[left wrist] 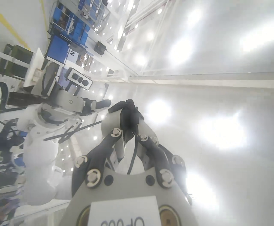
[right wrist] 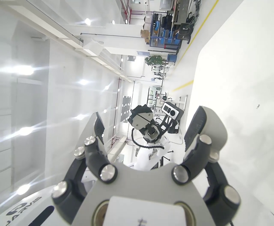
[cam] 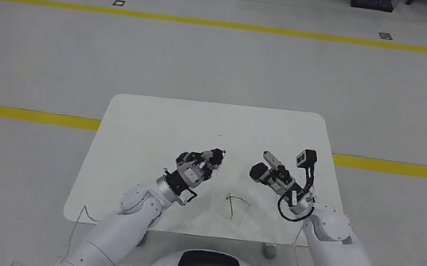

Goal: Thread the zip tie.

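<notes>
Presently, the thin black plastic zip tie (cam: 234, 200) lies loose on the white, round-cornered bench (cam: 157, 134), at about 5 o'clock from the bench's centre and near the robot-side edge. It is apart from both hands. It is too small to tell whether its tail has passed through its head. In my judgement it sits where either hand could come down on it, between the two arms.

The left hand (cam: 217, 156) is above the bench's middle, tips toward 1 o'clock, with its pale, black-tipped fingers (left wrist: 111, 126) pressed together. A dark strand runs down between them in the left wrist view, but what it is cannot be told.

The right hand (cam: 263, 164) is at 3 o'clock from the left one, tips toward 10 o'clock. Its black-padded fingers (right wrist: 193, 126) are spread wide with nothing held — a pose that would suit a pick-up. The zip tie lies at 7 o'clock from it. Both forearms come in from the 6 o'clock edge.
</notes>
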Motion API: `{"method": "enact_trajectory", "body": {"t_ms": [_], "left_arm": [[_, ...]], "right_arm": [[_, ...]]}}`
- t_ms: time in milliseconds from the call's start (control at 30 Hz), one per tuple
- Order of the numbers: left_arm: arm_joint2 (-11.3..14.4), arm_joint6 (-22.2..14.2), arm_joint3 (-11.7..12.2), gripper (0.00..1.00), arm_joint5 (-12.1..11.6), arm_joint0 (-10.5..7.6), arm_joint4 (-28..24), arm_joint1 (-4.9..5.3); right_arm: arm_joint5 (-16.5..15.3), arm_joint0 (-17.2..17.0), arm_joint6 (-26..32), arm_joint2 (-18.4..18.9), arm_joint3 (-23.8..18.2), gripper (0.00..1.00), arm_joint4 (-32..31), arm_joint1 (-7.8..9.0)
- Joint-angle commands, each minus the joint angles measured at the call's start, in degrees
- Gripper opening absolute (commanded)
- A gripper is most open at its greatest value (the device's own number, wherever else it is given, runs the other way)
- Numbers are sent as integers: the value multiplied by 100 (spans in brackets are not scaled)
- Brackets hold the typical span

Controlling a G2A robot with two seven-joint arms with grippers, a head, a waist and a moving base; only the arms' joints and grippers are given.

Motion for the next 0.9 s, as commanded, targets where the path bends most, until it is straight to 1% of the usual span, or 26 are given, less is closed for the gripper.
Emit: {"method": "enact_trajectory", "body": {"t_ms": [0,67,167,200,233,500,567,667,733,800,867], "left_arm": [[-67,-32,-86,0,189,48,-178,17],[-102,41,-215,0,238,116,-135,35],[-154,78,-449,0,354,261,-247,56],[-166,50,-535,0,347,293,-183,67],[-181,8,-594,0,287,308,-105,75],[-181,8,-594,0,287,308,-105,75],[-172,86,-668,0,310,315,-140,72],[-262,56,-814,0,442,400,-310,94],[-351,1,-943,0,528,492,-403,118],[-445,-84,-1003,0,644,560,-511,142],[-557,-135,-1046,0,710,626,-537,171]], "right_arm": [[0,-90,26,132,-118,100,-24,8],[0,-174,14,260,-209,100,-42,11],[0,-277,-20,409,-327,100,-66,8],[0,-306,9,439,-371,100,-54,6],[0,-332,112,459,-429,100,17,3],[0,-351,149,488,-440,100,77,0],[0,-351,149,488,-440,100,77,0],[0,-351,149,488,-440,100,77,0],[0,-351,149,488,-440,100,77,0],[0,-351,149,488,-440,100,77,0],[0,-351,149,488,-440,100,77,0]]}}
